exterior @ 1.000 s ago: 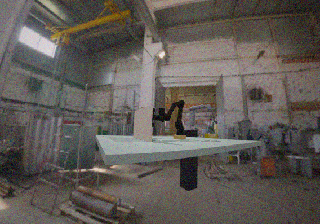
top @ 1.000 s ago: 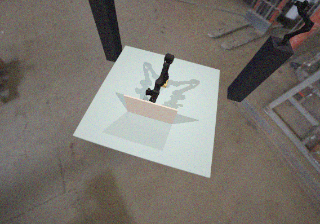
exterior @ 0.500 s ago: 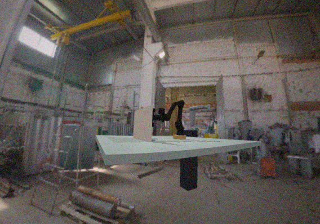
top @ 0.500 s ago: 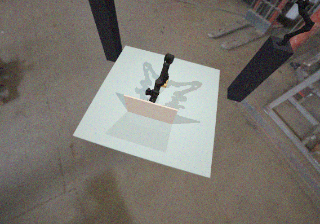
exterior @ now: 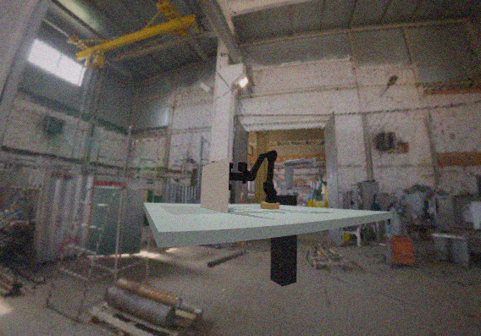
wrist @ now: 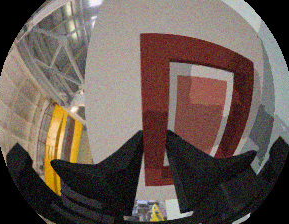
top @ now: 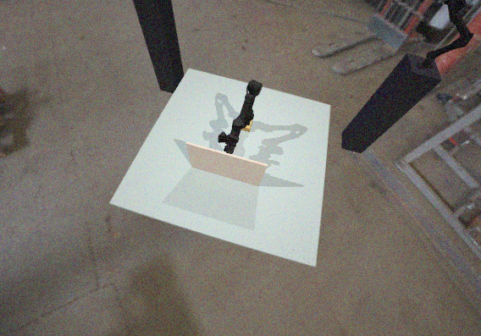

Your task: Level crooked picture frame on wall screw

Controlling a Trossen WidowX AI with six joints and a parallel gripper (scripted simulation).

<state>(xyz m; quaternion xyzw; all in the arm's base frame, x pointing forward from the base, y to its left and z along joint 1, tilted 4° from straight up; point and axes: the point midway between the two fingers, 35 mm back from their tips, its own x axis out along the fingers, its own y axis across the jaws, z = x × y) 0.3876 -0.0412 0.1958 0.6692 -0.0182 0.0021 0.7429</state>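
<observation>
Basically arm (exterior: 262, 174) rises from its base on the table (exterior: 254, 225), elbow high, forearm reaching level to the wall panel (exterior: 215, 186). Gripper (wrist: 155, 156) clamped on picture frame (wrist: 195, 110), fingers either side of its dark red rail. Frame sits against panel face.

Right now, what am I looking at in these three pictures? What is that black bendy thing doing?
The black bendy thing is a robot arm standing on a pale table. One picture looks down from above, one looks from the side across a big workshop, and one comes from a tiny camera on the arm's wrist. On the table stands a small wall. Hanging on that wall is a dark red picture frame, seen only by the wrist camera. The arm's claw is pinched shut on the frame's side bar, with one black finger on each side of it.
</observation>
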